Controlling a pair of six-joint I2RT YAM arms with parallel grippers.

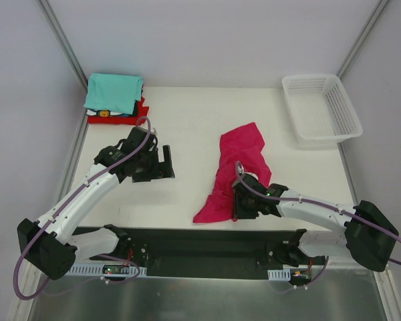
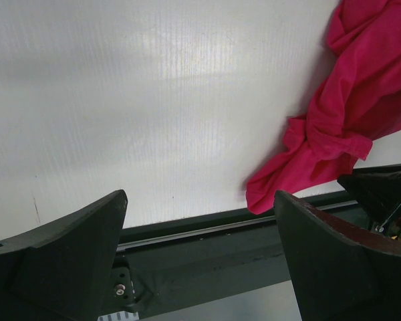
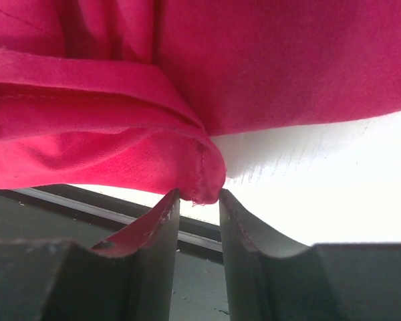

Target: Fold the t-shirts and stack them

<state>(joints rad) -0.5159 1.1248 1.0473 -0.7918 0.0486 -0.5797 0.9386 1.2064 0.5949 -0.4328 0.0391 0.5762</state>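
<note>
Lying bunched in long heap mid-table, toward near edge: large magenta-pink cloth t-shirt (image 1: 239, 157), not yet spread or folded. Right gripper (image 3: 195, 198) sitting at its hem corner, jaws nearly together, cloth between tips; real clamp or not, cannot tell. Left gripper (image 1: 162, 162) hovering, jaws wide apart, holding nothing. Folded teal t-shirt (image 1: 112, 92) sitting on folded red t-shirt (image 1: 140, 111) at far-left corner, looking done. Remaining, by my read: flatten, fold, stack pink one.

Magenta-pink t-shirt (image 1: 237, 170), teal t-shirt (image 1: 113, 91), red t-shirt (image 1: 142, 110), white mesh basket (image 1: 321, 107), plain white table (image 1: 187, 134)
</note>
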